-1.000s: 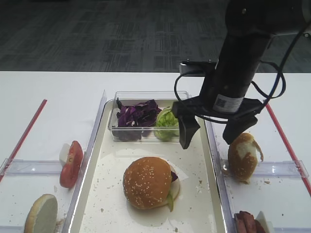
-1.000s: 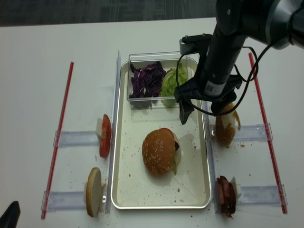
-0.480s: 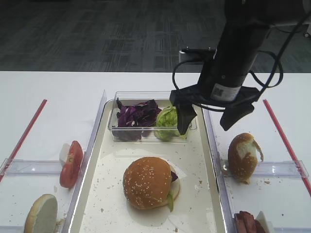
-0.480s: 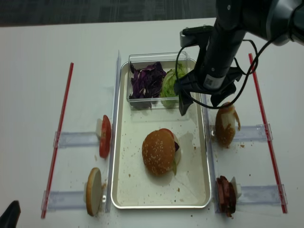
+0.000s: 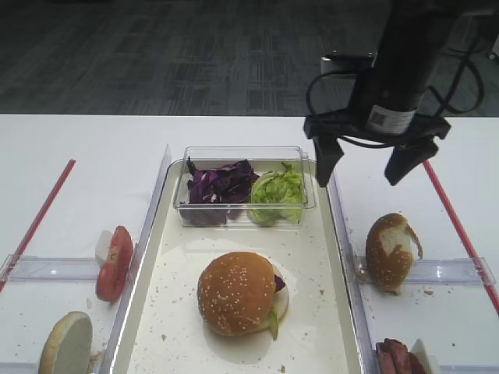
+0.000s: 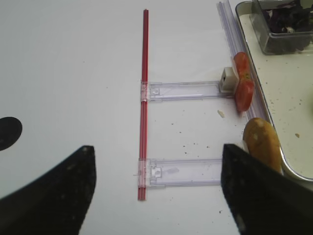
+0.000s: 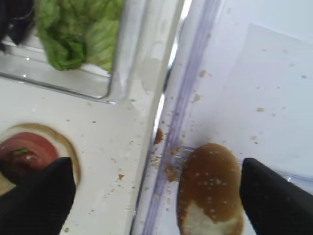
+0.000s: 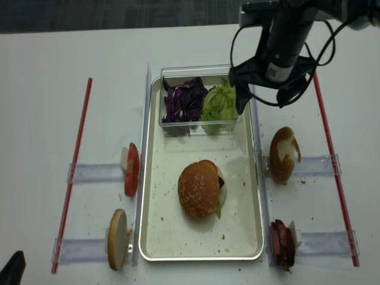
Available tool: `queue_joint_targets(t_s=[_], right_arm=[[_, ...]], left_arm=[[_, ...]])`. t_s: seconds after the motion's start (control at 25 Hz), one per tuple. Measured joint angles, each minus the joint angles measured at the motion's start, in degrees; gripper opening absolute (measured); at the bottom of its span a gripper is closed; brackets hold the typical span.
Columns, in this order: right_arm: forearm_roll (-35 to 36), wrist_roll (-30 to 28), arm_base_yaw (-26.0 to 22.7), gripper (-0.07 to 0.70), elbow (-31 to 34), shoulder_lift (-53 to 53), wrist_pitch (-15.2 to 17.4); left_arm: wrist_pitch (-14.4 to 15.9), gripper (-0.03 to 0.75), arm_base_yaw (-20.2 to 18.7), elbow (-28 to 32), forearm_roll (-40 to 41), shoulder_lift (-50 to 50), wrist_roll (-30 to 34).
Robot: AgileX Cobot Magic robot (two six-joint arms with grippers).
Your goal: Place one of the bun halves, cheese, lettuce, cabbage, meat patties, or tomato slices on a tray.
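The tray (image 5: 331,257) sits in the middle of the desk (image 5: 93,148). At its far end stands a tub (image 5: 242,153) with the cabbage (image 5: 220,185) in the left half and the lettuce (image 5: 274,193) in the right. Nearer, on the tray's floor, rests the bun top (image 5: 236,292) over stacked fillings. Left of the tray, the tomato slices (image 5: 115,262) stand on edge against a rail, and a flat bun half (image 5: 66,344) leans nearer still. Right of the tray stands another bun (image 5: 389,251), with the meat patties (image 5: 396,358) nearer. The right hand (image 5: 365,160) hangs above the tray's far right corner, over the rim beside the tub
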Motion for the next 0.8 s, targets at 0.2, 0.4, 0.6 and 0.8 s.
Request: queue_joint_targets(t_s=[0.2, 0.4, 0.6, 0.8], right_arm=[[-4.21, 0.66, -6.96, 0.692, 0.0, 0.0, 2.32], [-7.86, 0.41, -13.69, 0.692, 0.0, 0.0, 2.32], [-8.32, -0.2, -16.95, 0.692, 0.0, 0.0, 2.55], [-8.03, -0.2, -17.19, 0.692, 0.0, 0.0, 2.55]], left_arm=[[0.0, 0.491, 0.0, 0.0, 0.0, 0.0, 0.0], [0.0, 0.491, 0.0, 0.0, 0.0, 0.0, 0.0], [0.0, 0.491, 0.0, 0.0, 0.0, 0.0, 0.0], [0.0, 0.491, 0.0, 0.0, 0.0, 0.0, 0.0]])
